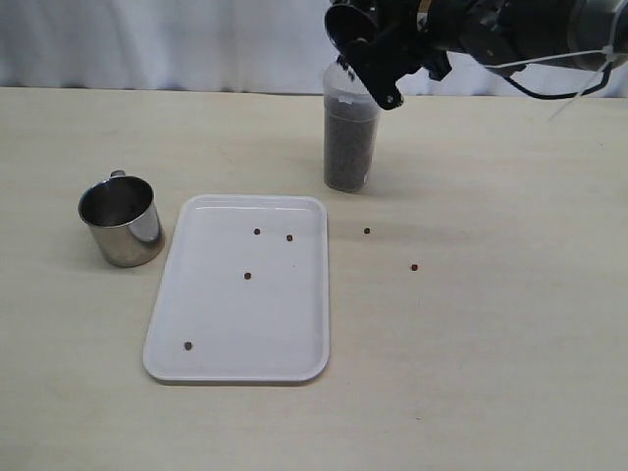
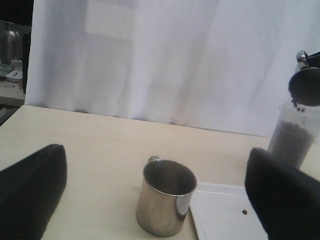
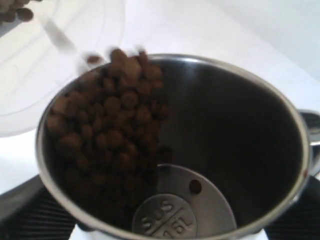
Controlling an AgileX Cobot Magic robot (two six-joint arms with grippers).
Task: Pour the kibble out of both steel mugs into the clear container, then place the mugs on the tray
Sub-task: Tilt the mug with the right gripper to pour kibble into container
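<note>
Steel mug gripped by right claw, mouth down toward upright clear container; left claw agape, empty

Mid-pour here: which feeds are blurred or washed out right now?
Right wrist view: the kibble leaving the tilted steel mug is motion-smeared against blown-out white. Left wrist view: the left gripper's fingers are soft dark blobs, the standing steel mug acceptably sharp. Exterior view: even light, soft shadows, tray crisp.

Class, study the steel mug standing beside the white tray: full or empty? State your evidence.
Empty. The mug stands upright, and its inside shows only bare steel, nothing in it.
</note>
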